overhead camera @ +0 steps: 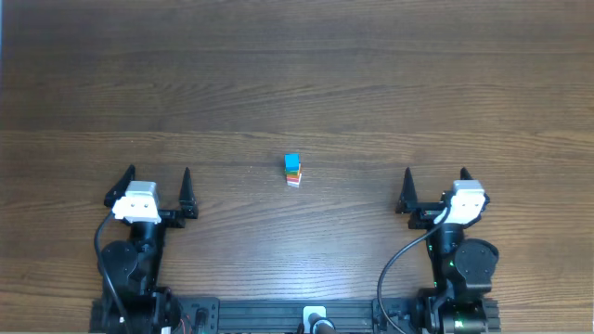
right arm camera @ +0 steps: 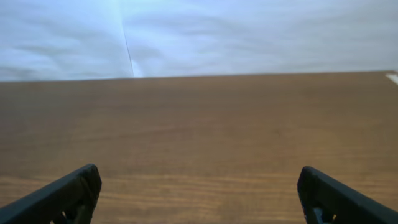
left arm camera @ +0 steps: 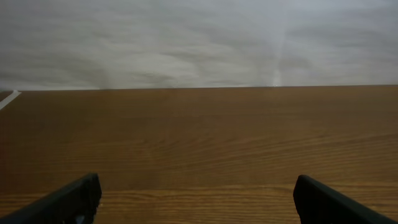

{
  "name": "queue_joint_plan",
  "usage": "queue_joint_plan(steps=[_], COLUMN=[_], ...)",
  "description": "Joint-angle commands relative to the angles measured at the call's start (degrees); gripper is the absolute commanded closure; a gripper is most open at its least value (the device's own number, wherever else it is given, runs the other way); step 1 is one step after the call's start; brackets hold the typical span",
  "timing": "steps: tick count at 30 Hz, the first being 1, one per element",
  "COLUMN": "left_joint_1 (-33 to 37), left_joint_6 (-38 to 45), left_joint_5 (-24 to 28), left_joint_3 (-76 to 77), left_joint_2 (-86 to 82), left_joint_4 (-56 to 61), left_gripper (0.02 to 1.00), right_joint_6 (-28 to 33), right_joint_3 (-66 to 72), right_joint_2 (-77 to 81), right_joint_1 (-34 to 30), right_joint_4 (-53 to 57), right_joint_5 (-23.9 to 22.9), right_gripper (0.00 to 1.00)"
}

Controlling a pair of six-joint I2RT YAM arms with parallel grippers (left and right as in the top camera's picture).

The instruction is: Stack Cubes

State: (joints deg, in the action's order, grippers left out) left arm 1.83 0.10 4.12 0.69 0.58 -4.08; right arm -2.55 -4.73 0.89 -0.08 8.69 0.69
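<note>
Blue-topped, one cube stack (overhead camera: 292, 172) stands between left gripper (overhead camera: 158, 173) and right gripper (overhead camera: 436, 173), both wide.

Nothing legible from here; no lettering, number or sign can be made out on the wooden table (overhead camera: 297, 74); none on the stack of cubes (overhead camera: 292, 171) either.

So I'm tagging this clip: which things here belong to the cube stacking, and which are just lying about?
Belongs to the job:
- cube stack at mid-table, with a blue cube on top
- left gripper, open, apart from the stack
- right gripper, open, also apart from it

Just there:
- wooden table
- pale wall behind it
</note>
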Motion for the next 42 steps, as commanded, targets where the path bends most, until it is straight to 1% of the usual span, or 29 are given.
queue_joint_plan(steps=[1, 5, 42], left_joint_1=[-0.26, -0.26, -0.26], left_joint_6=[0.98, 0.98, 0.98], left_joint_5=[0.35, 0.35, 0.35], left_joint_3=[-0.35, -0.35, -0.35], left_joint_2=[-0.42, -0.42, -0.42], left_joint_4=[-0.02, -0.02, -0.02], left_gripper=[0.018, 0.018, 0.018], right_joint_6=[0.48, 0.50, 0.48], right_joint_3=[4.48, 4.46, 4.44], right_joint_2=[-0.55, -0.55, -0.50], right_joint_1=[-0.48, -0.48, -0.48], right_joint_4=[-4.68, -4.63, -4.55], right_joint_5=[0.98, 0.09, 0.11], right_gripper=[0.007, 0.009, 0.007])
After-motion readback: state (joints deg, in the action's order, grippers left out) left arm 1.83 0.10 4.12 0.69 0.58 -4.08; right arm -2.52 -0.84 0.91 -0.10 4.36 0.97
